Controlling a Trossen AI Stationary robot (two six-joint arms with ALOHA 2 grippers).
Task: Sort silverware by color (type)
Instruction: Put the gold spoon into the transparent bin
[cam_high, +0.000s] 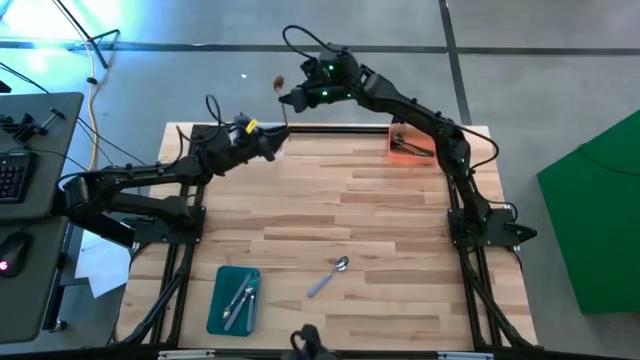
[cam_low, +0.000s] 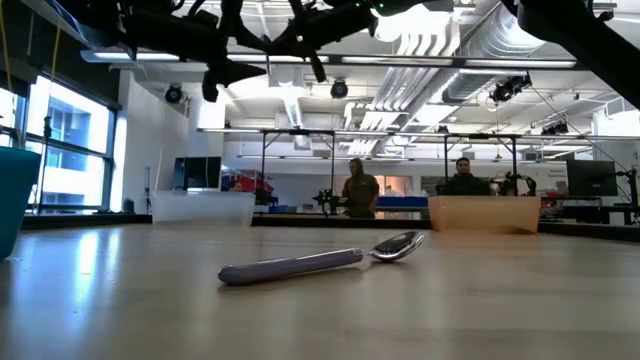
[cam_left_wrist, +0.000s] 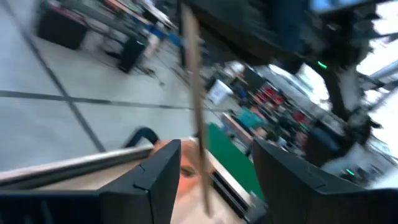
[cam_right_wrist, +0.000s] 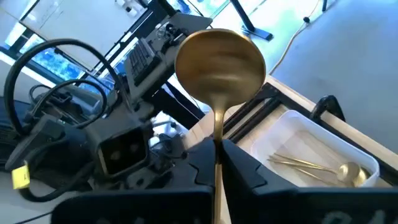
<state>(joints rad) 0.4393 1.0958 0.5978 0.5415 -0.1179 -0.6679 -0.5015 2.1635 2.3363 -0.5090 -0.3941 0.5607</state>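
While the right gripper (cam_right_wrist: 217, 155) is pinching the stem of a gold spoon (cam_right_wrist: 219, 59) with its fingers fully closed, it is hovering just beyond the far edge of the table (cam_high: 400, 250), near the far left corner. The spoon is standing almost upright, with the bowl up and the handle hanging down between the fingers. The left gripper (cam_high: 272, 143) is waiting right beside it, at the far left corner, with its fingers about half open and holding nothing; the gold handle is passing through the gap between them without touching them, as far as I can tell. The coming move is probably turning on this: the clear tray (cam_right_wrist: 314, 152) with two gold spoons already in it is lying just under the left gripper, so the left arm is the nearer one, and the spoon's long axis is pointing down towards the tray. The right wrist view is showing the clear tray and its contents, which the high view is hardly showing. The high view is showing a lilac-handled silver spoon (cam_high: 327, 277) lying near the front edge, a teal tray (cam_high: 222, 312) at the front left, and an orange tray (cam_high: 397, 130) at the far right.
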